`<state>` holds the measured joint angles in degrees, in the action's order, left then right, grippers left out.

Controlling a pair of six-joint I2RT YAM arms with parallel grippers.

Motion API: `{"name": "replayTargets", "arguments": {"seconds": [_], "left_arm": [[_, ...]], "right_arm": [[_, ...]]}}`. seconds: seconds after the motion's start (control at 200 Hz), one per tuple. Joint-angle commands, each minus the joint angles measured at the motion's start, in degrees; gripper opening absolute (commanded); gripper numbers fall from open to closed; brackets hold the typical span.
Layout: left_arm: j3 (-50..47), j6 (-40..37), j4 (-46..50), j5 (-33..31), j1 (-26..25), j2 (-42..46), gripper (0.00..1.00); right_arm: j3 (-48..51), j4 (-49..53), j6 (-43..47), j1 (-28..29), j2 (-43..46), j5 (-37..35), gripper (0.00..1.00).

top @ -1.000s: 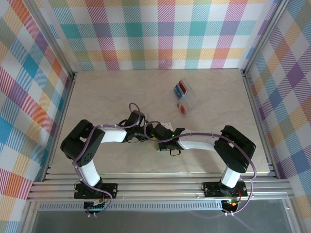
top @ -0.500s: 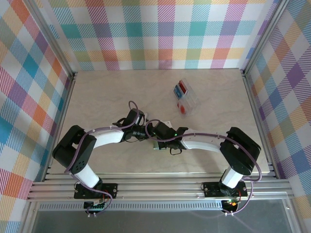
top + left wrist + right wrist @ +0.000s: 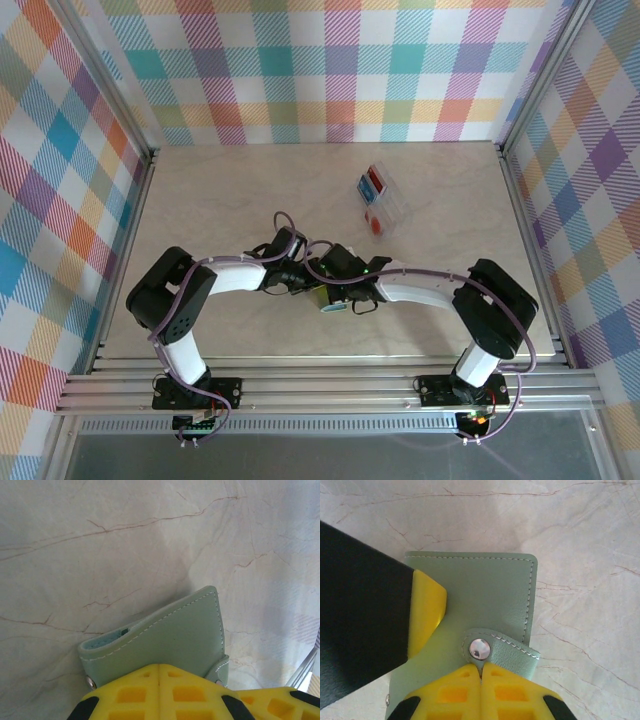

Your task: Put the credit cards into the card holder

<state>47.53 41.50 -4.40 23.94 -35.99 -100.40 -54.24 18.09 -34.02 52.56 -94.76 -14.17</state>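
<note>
The sage-green card holder (image 3: 485,587) lies closed on the marble table, mostly hidden under both wrists in the top view (image 3: 331,306). My right gripper (image 3: 481,667) is shut on the lower edge of its clasp tab (image 3: 507,650), just below the snap. My left gripper (image 3: 159,666) is shut, its yellow fingertips resting on the holder's cover (image 3: 175,635); one left finger (image 3: 426,611) lies on the cover in the right wrist view. The credit cards (image 3: 375,183), red and blue, stand in a clear rack, and a pale one with an orange-red mark (image 3: 374,226) sits at its near end.
The clear plastic rack (image 3: 392,205) stands on the table beyond and to the right of the grippers. Aluminium rails (image 3: 330,385) run along the near edge, and checked walls close the other sides.
Both grippers stayed shut. The two wrists shifted slightly right and nearer with the card holder. The left arm's elbow swung left and back.
</note>
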Motion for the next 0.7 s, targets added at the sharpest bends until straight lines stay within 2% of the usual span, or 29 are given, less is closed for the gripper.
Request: {"name": "replayTargets", "arguments": {"seconds": [0.0, 0.12, 0.38, 0.505, 0.59, 0.695], "left_arm": [[-1.39, 0.07, 10.30, -7.86, -0.22, -0.91, 0.00], [-2.31, -0.95, 11.35, -9.68, -0.22, 0.17, 0.00], [-2.58, -2.22, 10.30, -10.55, -0.22, -3.19, 0.00], [-2.57, -2.35, 8.57, -8.77, -0.31, -4.23, 0.00], [-2.45, -2.71, 7.75, -7.62, -0.31, -4.51, 0.00], [-2.22, -3.06, 7.74, -7.14, -0.31, -4.89, 0.00]], "right_arm": [[2.58, -3.28, -0.28, -2.96, 3.80, 0.48, 0.00], [6.13, -6.00, -2.08, -5.68, 5.27, 3.49, 0.00], [12.24, -10.46, -4.92, -8.66, 9.95, 6.53, 0.00], [11.98, -8.40, -3.74, -8.75, 11.41, 3.51, 0.00], [10.76, -8.15, 0.34, -6.08, 11.62, 0.91, 0.00], [8.44, -8.27, 4.27, -3.71, 10.36, -0.29, 0.16]]}}
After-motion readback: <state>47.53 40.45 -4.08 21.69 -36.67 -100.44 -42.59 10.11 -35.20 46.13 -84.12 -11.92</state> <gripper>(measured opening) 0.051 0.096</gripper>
